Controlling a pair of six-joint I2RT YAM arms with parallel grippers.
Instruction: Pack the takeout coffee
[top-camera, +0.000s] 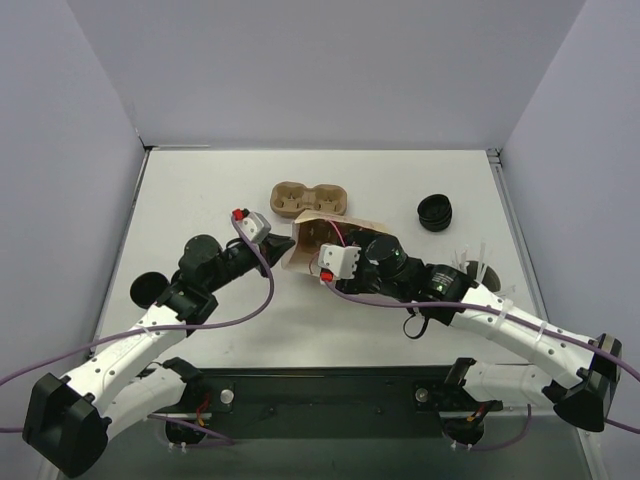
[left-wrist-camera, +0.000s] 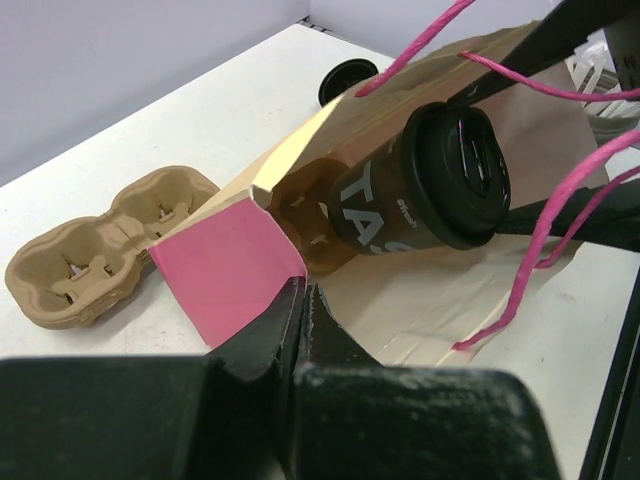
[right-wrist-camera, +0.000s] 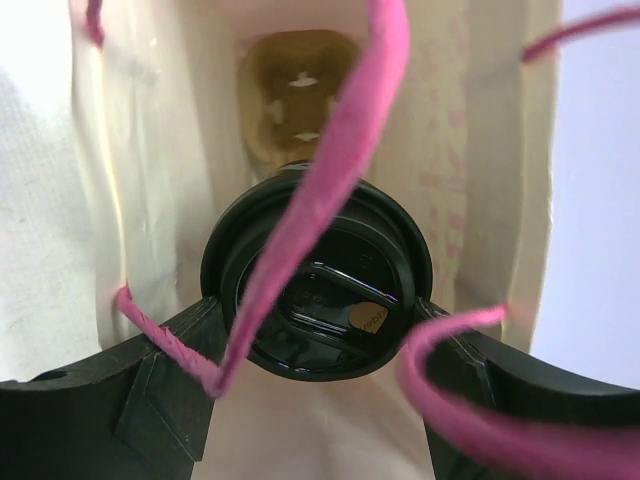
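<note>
On the white table (top-camera: 200, 190), right gripper (right-wrist-camera: 320, 312) clasps the coffee cup (left-wrist-camera: 420, 185) lying flat, base pointing past its fingertips into the bag (left-wrist-camera: 225, 265); left gripper (left-wrist-camera: 303, 300) pinches its edge.

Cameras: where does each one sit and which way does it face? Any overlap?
Top external: above and behind the bases, looking down on the table; left arm and right arm show.
Left wrist: low, facing the paper bag; its shut fingers pinch the edge.
Right wrist: looks into the bag mouth; its fingers grip the coffee cup.
Shared: both wrist views show cup and bag.
</note>
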